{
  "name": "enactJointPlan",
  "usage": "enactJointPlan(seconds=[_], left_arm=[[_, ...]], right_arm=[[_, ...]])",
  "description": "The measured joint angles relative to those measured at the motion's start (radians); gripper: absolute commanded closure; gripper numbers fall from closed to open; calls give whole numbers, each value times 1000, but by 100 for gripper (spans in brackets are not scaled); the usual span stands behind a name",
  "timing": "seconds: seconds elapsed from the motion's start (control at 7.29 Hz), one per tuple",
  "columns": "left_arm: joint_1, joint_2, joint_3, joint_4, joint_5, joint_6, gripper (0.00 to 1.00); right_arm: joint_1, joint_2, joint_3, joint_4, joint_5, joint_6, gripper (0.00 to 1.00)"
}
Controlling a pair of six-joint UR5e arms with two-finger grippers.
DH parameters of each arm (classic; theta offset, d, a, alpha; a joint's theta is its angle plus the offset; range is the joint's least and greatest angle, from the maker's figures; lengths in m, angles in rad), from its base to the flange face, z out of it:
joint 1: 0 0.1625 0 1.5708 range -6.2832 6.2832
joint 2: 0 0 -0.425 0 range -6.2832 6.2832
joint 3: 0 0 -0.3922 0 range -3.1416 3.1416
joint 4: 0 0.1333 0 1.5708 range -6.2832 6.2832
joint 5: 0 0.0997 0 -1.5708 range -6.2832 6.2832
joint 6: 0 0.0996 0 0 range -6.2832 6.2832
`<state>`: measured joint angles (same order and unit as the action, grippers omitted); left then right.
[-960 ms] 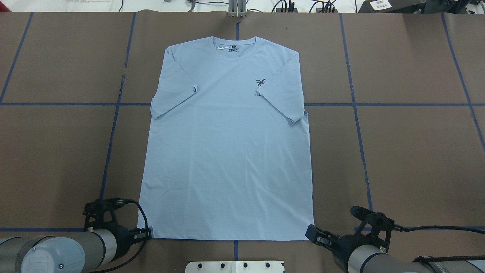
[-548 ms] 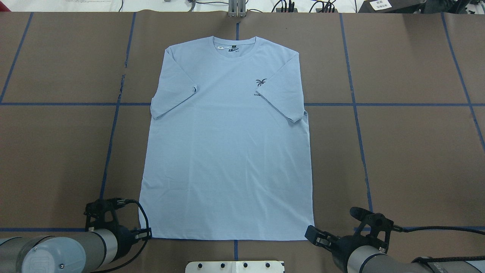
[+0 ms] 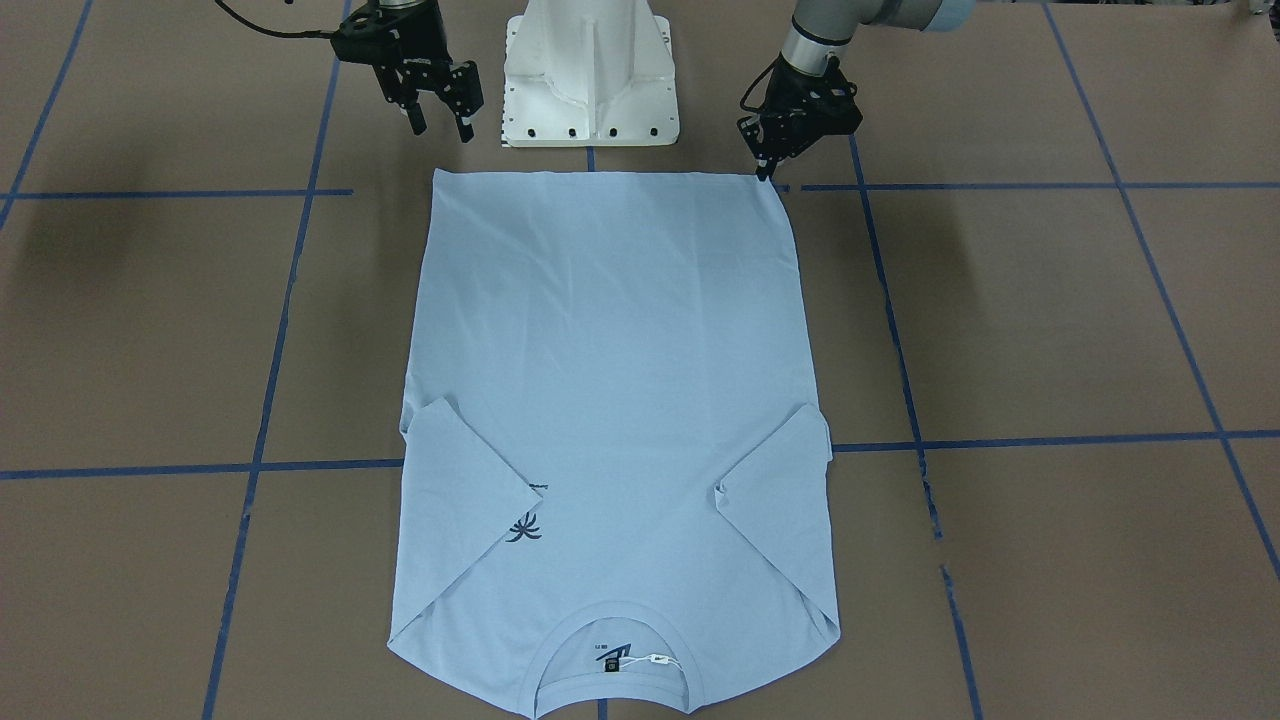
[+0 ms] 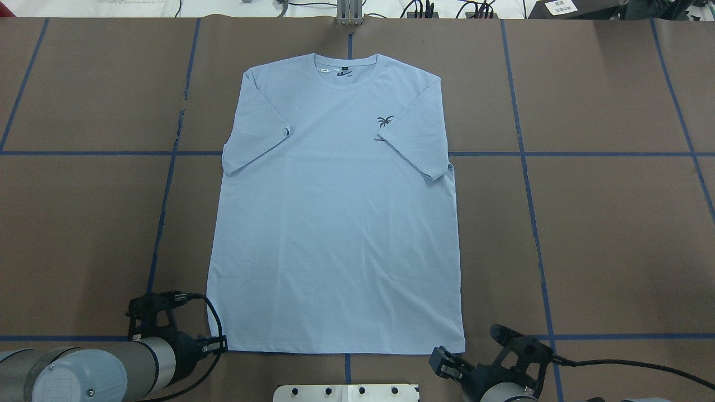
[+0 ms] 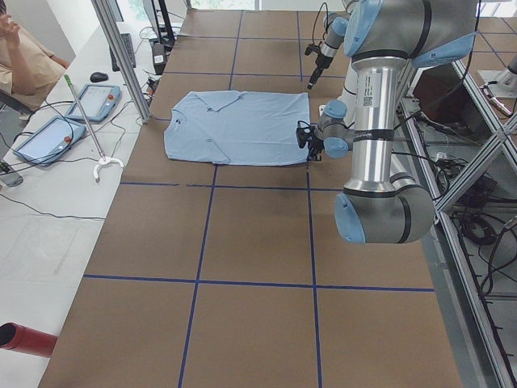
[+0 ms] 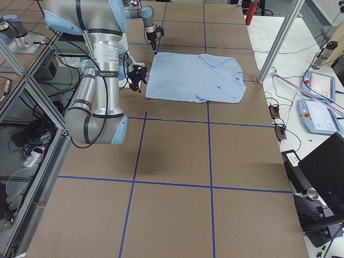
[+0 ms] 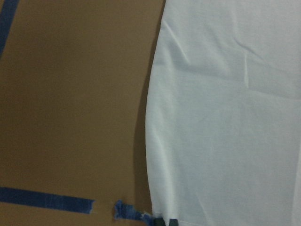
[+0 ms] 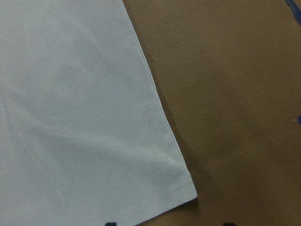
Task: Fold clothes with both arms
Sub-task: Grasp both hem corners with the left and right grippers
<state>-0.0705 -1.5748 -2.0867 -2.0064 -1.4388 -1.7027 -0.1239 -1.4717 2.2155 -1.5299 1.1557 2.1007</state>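
Blue T-shirt (image 4: 335, 223); left hand (image 4: 222, 343) pinches hem corner; right hand (image 4: 439, 358) near other corner.

**Robotics laboratory, bimanual work cell.** The tabletop (image 4: 614, 223) was covered in brown paper and divided by a grid of blue tape (image 4: 525, 153). The left arm (image 5: 376, 137) and right arm (image 6: 102, 70) were on either side of a white pedestal (image 3: 590, 70). Aluminium frame posts (image 5: 121, 56), control pendants (image 5: 47, 137) on a white side bench (image 5: 48, 234) and loose cables (image 5: 477, 218) surrounded it.

Bright, even light from above — soft shadows on the table (image 3: 1050, 320), wrist views dimmer, slightly blurred
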Motion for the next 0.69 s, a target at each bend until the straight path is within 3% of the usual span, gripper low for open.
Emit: enactJointPlan(seconds=[0.69], left_arm=[[-1, -14, -6, -2, 1, -2, 100]], right_arm=[[23, 31, -90, -48, -1, 13, 31]])
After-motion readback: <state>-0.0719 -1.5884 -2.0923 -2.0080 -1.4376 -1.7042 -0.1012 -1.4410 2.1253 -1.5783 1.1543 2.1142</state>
